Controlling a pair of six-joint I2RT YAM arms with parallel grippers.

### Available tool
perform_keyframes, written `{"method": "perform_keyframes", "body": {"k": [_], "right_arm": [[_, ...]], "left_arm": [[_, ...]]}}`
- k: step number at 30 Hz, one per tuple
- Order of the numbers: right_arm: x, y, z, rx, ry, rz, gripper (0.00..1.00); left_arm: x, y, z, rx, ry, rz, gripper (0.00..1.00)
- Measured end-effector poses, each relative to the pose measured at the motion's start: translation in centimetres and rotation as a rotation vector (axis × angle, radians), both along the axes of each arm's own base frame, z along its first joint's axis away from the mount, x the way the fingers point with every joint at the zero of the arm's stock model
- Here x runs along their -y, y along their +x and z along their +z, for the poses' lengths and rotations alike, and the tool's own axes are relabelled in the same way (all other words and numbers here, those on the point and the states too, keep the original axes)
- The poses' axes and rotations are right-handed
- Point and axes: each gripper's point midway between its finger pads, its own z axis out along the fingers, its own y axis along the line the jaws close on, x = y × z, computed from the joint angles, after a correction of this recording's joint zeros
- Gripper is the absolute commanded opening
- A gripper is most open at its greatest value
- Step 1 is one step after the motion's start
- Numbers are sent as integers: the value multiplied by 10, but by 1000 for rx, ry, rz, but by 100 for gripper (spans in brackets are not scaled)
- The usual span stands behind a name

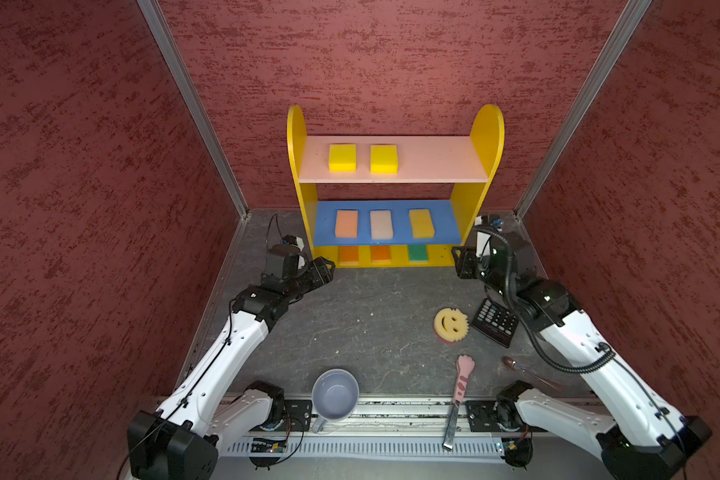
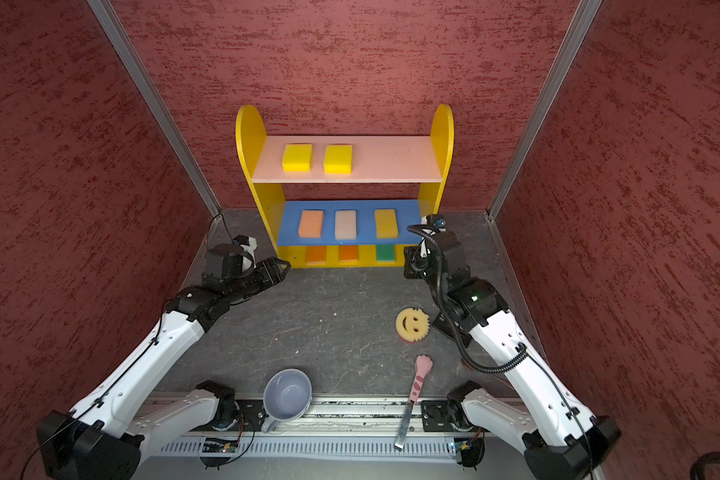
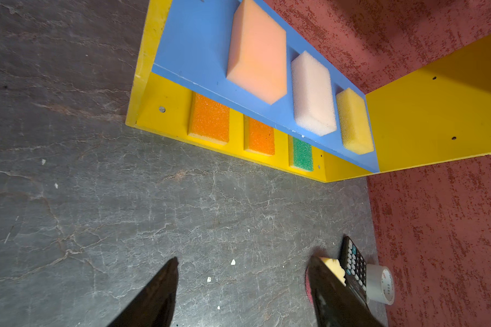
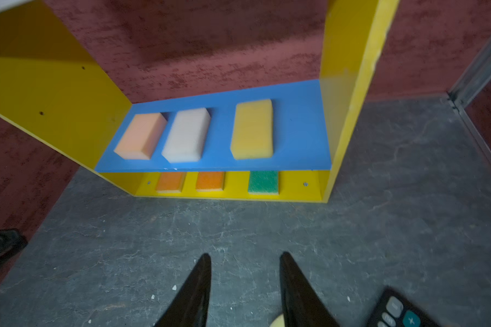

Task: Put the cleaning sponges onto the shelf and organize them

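The shelf (image 1: 487, 124) (image 2: 441, 124) stands at the back wall. Two yellow sponges (image 1: 342, 157) lie on its pink top board. Peach (image 1: 346, 223), pale pink (image 1: 381, 224) and yellow (image 1: 421, 223) ones lie on the blue board. On the bottom board sit two orange sponges (image 1: 348, 254) and a green one (image 1: 417, 252). The round smiley sponge (image 1: 451, 323) (image 2: 412, 323) lies on the table, right of centre. My left gripper (image 1: 327, 270) (image 3: 243, 260) hovers open near the shelf's left foot. My right gripper (image 1: 460, 262) (image 4: 245, 254) is open and empty by the right foot.
A black calculator (image 1: 495, 322) lies just right of the smiley sponge, partly under the right arm. A grey-blue mug (image 1: 335, 395), a pink cat-paw tool (image 1: 462, 378) and a spoon (image 1: 516, 365) lie near the front edge. A tape roll (image 3: 380, 283) sits by the right wall.
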Motion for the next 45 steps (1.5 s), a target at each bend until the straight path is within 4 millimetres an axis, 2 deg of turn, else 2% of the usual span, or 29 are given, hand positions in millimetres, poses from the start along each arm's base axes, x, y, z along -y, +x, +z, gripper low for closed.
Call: {"method": "perform_keyframes", "body": {"k": [6,10,15,20,26,28,33,36,39,45], "right_arm": [[12,-27,-123,-282,-56,-55,39],[19,-44,-179,-418,-91,-79,42],[14,-48,-215,-497,-85,-78,40],[-14,-42,-239,-516,64,-32,40],[-68,-25,-233,-456,215,65,41],[-95,-23,-230,-447,237,122,42],[-182,-22,-221,-422,267,303,46],[-218,-28,-209,-392,286,395,49],[-232,-31,-188,-333,293,455,53],[-209,-15,-141,-179,233,415,56]], "left_arm": [[6,4,-9,-17,-14,-7,72],[10,3,-9,-17,-20,-22,72],[10,2,-13,-23,-19,-22,72],[10,1,-15,-28,-18,-22,73],[11,3,-18,-35,-16,-22,73],[12,4,-20,-41,-20,-22,73],[12,5,-22,-48,-25,-17,73],[12,5,-21,-45,-27,-16,73],[12,5,-21,-45,-25,-15,73],[12,5,-22,-46,-27,-16,73]]}}
